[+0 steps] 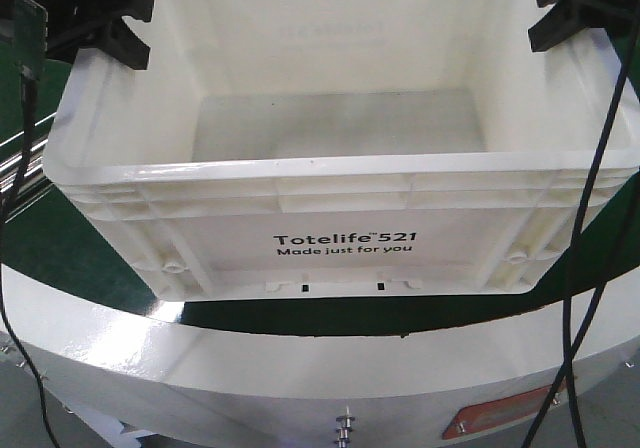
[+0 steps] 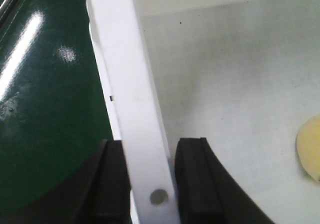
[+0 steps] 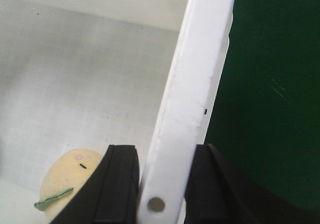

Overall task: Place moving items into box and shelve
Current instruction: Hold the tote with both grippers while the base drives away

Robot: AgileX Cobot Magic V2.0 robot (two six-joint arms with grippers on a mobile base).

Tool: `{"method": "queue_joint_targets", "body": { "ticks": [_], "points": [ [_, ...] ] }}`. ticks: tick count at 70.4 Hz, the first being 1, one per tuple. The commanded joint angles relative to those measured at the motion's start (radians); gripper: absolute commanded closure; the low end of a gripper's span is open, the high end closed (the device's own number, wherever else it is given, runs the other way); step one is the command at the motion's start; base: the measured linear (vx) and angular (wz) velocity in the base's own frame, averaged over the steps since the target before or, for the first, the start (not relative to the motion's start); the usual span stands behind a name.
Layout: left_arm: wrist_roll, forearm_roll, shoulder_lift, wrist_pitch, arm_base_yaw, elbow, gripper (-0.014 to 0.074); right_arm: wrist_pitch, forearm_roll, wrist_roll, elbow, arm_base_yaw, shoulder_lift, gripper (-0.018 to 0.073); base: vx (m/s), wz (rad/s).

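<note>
green table (image 1: 60,243), box (image 1: 200,223) rim between both jaws

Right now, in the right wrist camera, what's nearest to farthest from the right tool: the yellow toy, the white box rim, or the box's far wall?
1. White rim: clamped in the right tool.
2. Yellow toy: down inside, lower left, beside a finger.
3. Far wall: opposite end, top of the view.

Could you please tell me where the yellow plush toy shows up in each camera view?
Front view: not visible.
Left wrist view: the yellow plush toy sits at the right edge, inside the white crate.
Right wrist view: bottom left, face showing.
Shared landmark: the white crate's rim, seen in all three.
</note>
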Motion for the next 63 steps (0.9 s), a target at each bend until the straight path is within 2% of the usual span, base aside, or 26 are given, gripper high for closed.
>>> {"method": "queue_joint_targets", "body": {
  "ticks": [1, 63],
  "points": [
    [0.022, -0.107, -0.059, -0.112, -0.010, -0.048, 0.0616, -0.018, 0.125, -0.039, -0.038, 0.005, -0.054, 0.0571, 0.00, 0.00],
    [0.022, -0.107, -0.059, -0.112, -0.010, -0.048, 0.0613, -0.018, 0.125, -0.039, -0.038, 0.005, -0.054, 0.0571, -0.01, 0.00]
  ]
}}
